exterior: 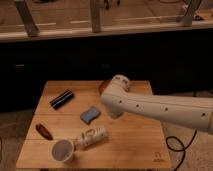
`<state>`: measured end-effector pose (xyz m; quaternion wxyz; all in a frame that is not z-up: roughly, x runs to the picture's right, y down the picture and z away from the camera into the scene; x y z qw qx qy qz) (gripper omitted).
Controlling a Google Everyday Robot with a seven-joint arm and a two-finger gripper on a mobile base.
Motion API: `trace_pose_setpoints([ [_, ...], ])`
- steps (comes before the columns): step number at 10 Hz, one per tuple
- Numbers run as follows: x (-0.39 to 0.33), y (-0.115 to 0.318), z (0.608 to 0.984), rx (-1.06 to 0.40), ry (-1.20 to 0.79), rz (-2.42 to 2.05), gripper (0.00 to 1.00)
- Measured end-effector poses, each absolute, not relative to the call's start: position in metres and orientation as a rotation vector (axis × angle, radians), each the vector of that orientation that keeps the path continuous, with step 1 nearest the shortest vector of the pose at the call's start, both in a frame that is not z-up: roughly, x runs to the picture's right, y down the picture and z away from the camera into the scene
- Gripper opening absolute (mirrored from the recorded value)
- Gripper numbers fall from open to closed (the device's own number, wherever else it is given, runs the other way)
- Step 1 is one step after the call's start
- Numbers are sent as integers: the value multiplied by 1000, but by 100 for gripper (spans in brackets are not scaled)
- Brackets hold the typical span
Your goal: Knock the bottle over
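The bottle [92, 137] is whitish and translucent with a pale label. It lies on its side on the wooden table [135, 145], its cap end touching or almost touching the white paper cup [63, 150]. My gripper [111, 110] is at the left end of the white arm [160, 107], above the table's middle and up and to the right of the bottle. It is apart from the bottle and mostly hidden by the arm's own housing.
A blue sponge [90, 115] lies just left of the gripper. A black cylinder [61, 99] lies at the back left, and a reddish-brown object [44, 131] at the left edge. An orange thing [103, 86] peeks out behind the arm. A cable [176, 146] hangs right of the table.
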<state>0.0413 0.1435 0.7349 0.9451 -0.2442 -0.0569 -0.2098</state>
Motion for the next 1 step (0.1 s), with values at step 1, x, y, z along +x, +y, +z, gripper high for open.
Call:
trace_pose_setpoints([
  [1, 38, 143, 734, -494, -115, -434, 2],
])
